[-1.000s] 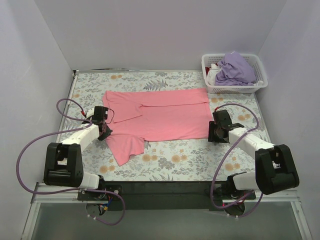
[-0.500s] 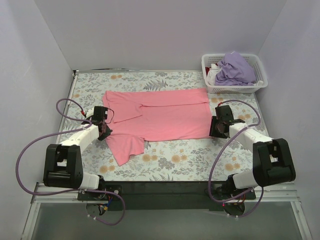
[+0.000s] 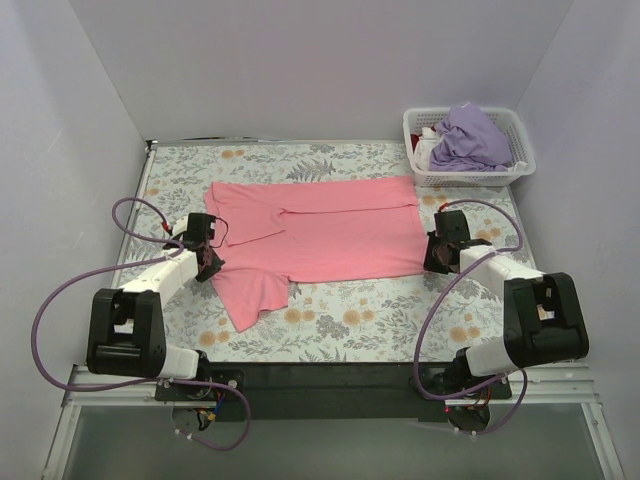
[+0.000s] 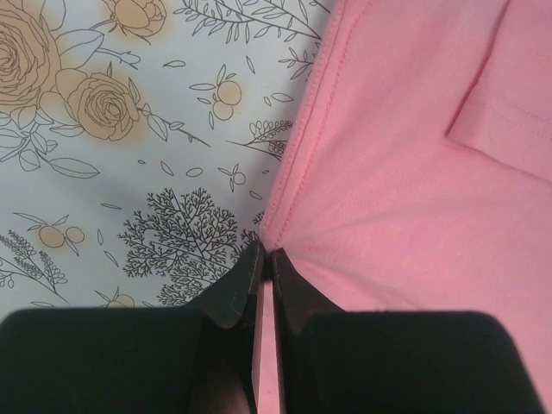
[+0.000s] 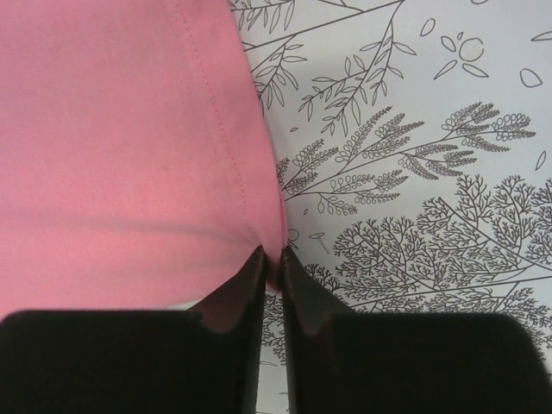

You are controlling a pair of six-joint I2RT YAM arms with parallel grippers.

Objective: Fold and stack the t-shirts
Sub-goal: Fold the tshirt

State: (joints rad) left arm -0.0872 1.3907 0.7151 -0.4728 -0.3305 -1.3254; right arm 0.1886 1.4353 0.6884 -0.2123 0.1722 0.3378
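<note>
So the pink t-shirt point(image 3: 320, 238) is lying spread out flat across the middle of the floral tablecloth point(image 3: 370, 320), long side running left to right, with 1 sleeve sticking out toward the near-left corner. The left gripper point(image 3: 208, 262) is down at the shirt's left edge, right about where that sleeve meets the body. In the left wrist view, the left gripper point(image 4: 266, 259) has its 2 fingers pinched together with a thin strip of pink cloth caught between them, and the stitched edge of the pink t-shirt point(image 4: 414, 172) runs up and away from the tips, patterned tablecloth point(image 4: 129, 129) off to the left. Over on the other side, the right gripper point(image 3: 436, 255) sits at the near-right corner of the shirt. From the right wrist camera, the right gripper point(image 5: 272, 257) looks clamped onto the very corner of the hem, fingers nearly touching, just a sliver of fabric in the gap. The pink t-shirt point(image 5: 112, 147) fills the left half of that view and the tablecloth point(image 5: 414, 172) the right. The lavender t-shirt point(image 3: 470, 138) is bunched up in the white basket point(image 3: 512, 172) at the far-right corner of the table, well apart from both arms.
</note>
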